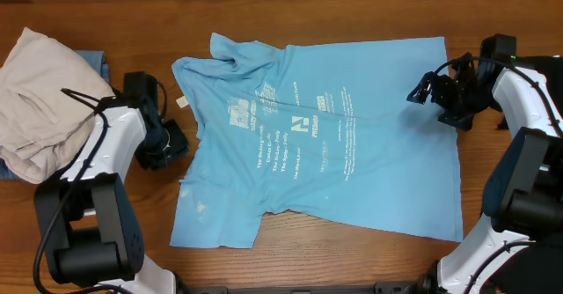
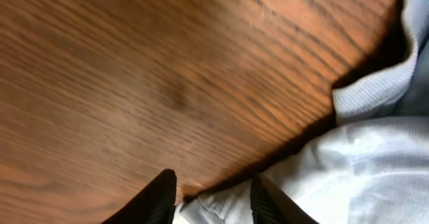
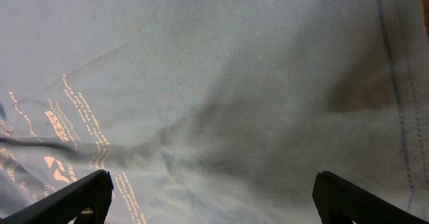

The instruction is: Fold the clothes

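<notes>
A light sky-blue T-shirt with white lettering lies spread on the wooden table, its collar end bunched at the upper left. My left gripper sits low at the shirt's left edge. In the left wrist view its fingers stand apart, and a fold of pale cloth lies loose between them. My right gripper hovers over the shirt's upper right part. In the right wrist view it is wide open above the smooth fabric, and nothing sits between the fingers.
A pile of off-white clothes lies at the far left, with a blue piece showing beneath it, just behind my left arm. Bare wooden table runs along the front and beside the shirt.
</notes>
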Available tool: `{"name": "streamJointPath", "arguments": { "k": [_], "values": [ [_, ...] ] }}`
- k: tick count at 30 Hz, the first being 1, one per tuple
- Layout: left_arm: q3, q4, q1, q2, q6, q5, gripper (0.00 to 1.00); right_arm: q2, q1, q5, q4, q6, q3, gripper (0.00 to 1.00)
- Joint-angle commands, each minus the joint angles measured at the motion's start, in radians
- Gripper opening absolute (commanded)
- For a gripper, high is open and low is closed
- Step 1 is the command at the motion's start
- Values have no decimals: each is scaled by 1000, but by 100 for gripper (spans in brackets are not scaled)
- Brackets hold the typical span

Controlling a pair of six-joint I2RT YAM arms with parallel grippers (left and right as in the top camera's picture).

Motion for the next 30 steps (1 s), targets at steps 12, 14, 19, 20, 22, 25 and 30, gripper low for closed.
{"name": "streamJointPath", "arguments": {
  "k": [12,14,19,20,22,25,30],
  "values": [
    [6,-40,-5,132,70,159,4,-24,2,-9,2,3,18,100],
    [8,-47,-5,112,79,168,4,-24,2,-9,2,3,18,100],
    [8,-46,-12,47,92,261,4,-24,2,-9,2,3,18,100],
    [9,-42,-15,36,92,267,5,-24,2,-9,2,3,18,100],
    [10,-30,-29,15,92,265,5,-24,2,-9,2,3,18,100],
    [10,-2,-65,15,92,265,8,-24,2,-9,2,3,18,100],
    [16,47,-129,15,92,229,11,-24,2,-9,2,4,18,100]
  ]
}}
